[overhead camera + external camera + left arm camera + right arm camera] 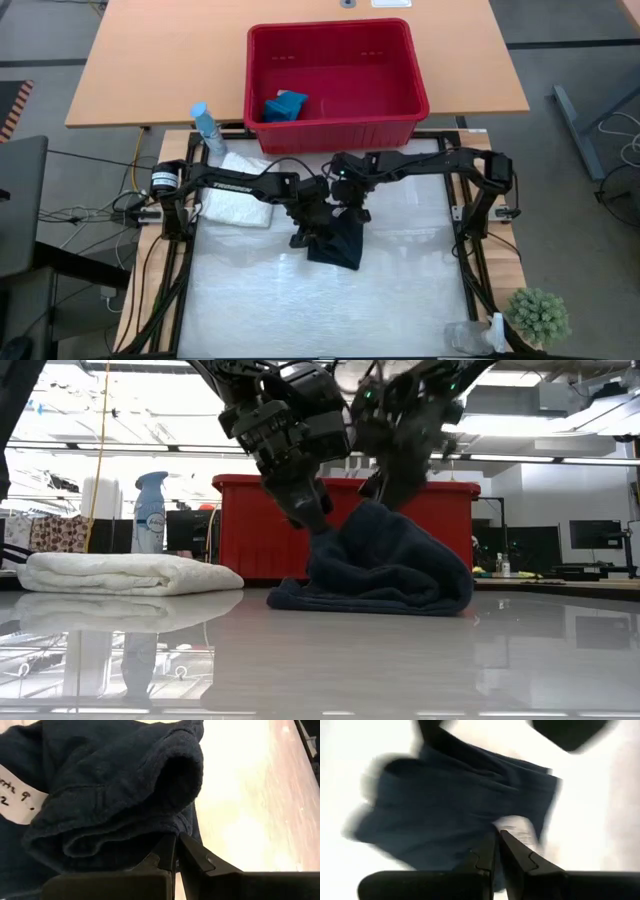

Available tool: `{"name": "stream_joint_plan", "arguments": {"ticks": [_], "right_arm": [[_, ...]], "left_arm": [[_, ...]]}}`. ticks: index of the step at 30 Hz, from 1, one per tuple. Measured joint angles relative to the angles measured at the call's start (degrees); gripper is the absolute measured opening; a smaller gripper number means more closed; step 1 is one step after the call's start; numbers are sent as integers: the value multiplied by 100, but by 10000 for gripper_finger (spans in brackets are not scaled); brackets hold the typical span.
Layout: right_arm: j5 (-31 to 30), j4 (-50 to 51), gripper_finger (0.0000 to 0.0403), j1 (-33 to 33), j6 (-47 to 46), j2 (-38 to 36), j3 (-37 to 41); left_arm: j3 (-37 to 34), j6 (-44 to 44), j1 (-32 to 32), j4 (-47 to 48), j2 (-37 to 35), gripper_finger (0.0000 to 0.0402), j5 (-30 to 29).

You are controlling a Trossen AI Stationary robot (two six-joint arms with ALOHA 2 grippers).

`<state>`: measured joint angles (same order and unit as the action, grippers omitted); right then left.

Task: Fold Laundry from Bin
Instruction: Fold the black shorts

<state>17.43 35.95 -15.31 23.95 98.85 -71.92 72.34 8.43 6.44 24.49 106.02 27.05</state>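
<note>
Dark navy cloth lies bunched near the middle of the white-covered counter, partly lifted. In the high view its long axis runs from the grippers toward the near edge, slightly slanted; the lower end rests on the counter, the upper end is raised. In the low view it forms a rounded heap with a folded hem trailing along the counter.

Left gripper is at the cloth's left edge, fingers pressed together on a fold of navy fabric; a white label with handwriting shows on the cloth.

Right gripper sits at the cloth's far upper end, fingers nearly closed, over the fabric beside a small white tag.

Both grippers come down onto the top of the heap, close together.

Left of them, the white lacy cloth lies folded flat, well apart from the navy one.

Farther back, a spray bottle stands upright at the counter's far left corner.

Beyond, the red bin sits on a wooden table, long axis left to right, with the teal cloth in its near left corner.
</note>
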Motion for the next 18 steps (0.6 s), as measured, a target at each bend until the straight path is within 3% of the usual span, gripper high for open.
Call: {"name": "stream_joint_plan", "arguments": {"ticks": [4, 7, 10, 18], "right_arm": [[863, 414, 52, 100, -812, -443, -50], [750, 537, 52, 523, -1387, -781, 2], [176, 403, 52, 1173, -2058, -1044, 210], [-2202, -384, 53, 2793, -4701, -1321, 695]], "left_arm": [[15, -35, -5, -83, -4, 0, -89], [15, -42, -20, -157, -4, 0, -91], [1, -63, -20, -109, 7, 0, -89], [-2, -61, -86, -70, 13, 0, -90]]}}
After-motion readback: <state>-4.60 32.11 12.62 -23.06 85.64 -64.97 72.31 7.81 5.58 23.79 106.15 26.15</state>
